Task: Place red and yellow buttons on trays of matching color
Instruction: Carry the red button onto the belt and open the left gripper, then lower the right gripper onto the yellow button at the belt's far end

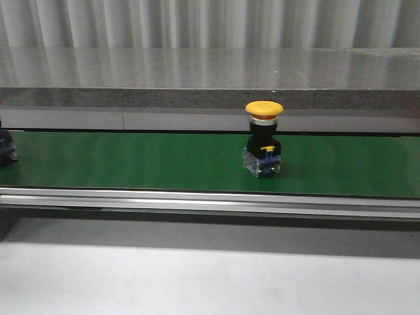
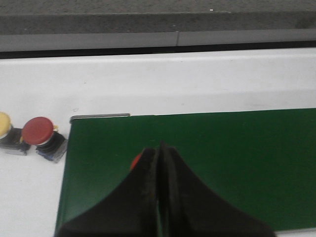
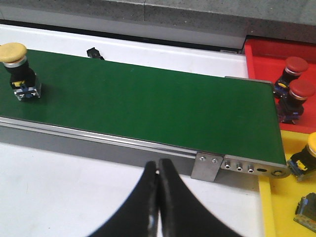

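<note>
1. Left gripper (image 2: pixel 160 148): black fingers pressed together with nothing between them, poised over the near end of the green conveyor belt (image 2: pixel 197 158). A small red shape (image 2: pixel 135 161) shows just beside the fingers, mostly hidden; it cannot be identified
2. Right gripper (image 3: pixel 158 170): black fingers closed tip to tip, grasping nothing, above bare white table (image 3: pixel 59 187) in front of the belt's aluminium side rail (image 3: pixel 98 140)
3. No legible writing, brand or label appears in any view
4. Yellow mushroom-head push button with black body and clear base (image 1: pixel 264 141): upright on the belt, right of centre in the front view, with open belt on all sides
5. A dark object (image 1: pixel 6 149) at the belt's left edge in the front view is cut off by the frame
6. Off the belt's end, in the left wrist view, a red-capped button (image 2: pixel 40 136) lies on the white surface, just beside a yellow-capped one (image 2: pixel 4 126) that is cut off
7. Past the belt's other end, the red plastic tray (image 3: pixel 261 59) holds two red-capped buttons (image 3: pixel 295 81); the yellow plastic tray (image 3: pixel 281 207) holds a yellow-capped button (image 3: pixel 306 158) and a partly cropped component (image 3: pixel 307 210)
8. A small black part (image 3: pixel 94 52) lies on the white surface beyond the belt
</note>
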Robot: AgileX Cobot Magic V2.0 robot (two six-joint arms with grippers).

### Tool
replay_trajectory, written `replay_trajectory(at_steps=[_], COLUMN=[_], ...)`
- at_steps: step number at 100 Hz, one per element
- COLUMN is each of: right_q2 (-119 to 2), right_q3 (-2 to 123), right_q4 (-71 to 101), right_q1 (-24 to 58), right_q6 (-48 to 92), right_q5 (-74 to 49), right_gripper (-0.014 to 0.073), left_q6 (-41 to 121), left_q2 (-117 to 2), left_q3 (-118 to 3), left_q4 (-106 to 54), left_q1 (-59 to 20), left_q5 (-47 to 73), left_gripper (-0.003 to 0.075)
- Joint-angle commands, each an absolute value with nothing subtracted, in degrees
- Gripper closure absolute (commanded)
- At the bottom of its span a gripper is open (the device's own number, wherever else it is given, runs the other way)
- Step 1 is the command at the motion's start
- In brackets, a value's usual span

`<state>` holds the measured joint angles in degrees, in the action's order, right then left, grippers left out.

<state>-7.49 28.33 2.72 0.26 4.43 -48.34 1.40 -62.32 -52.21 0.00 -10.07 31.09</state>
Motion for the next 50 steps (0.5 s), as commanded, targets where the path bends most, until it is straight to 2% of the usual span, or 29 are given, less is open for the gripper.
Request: replay_trajectory(at_steps=[1, 27, 50], right_q2=[-8.17, -8.17, -8.17], right_q3=[29.72, 29.72, 29.86], right_q4=[2.67, 2.67, 2.67], right_q1=[0.31, 0.31, 0.31], right_q6=[4.94, 4.94, 4.88], right_q5=[-44.40, -44.40, -43.54], right_gripper=[0.0659, 0.0659, 0.0659], left_q6=[1.60, 1.60, 1.60], left_q2=[-58.22, -49.93, -43.63], left_q3=[-50.42, -41.72, -36.86], left_q4=[-0.77, -1.26, -4.03], left_q1=[-13.14, -20.30, -21.34], left_q5=[24.46, 19.23, 18.01], left_gripper=[0.0741, 0.0741, 0.0741])
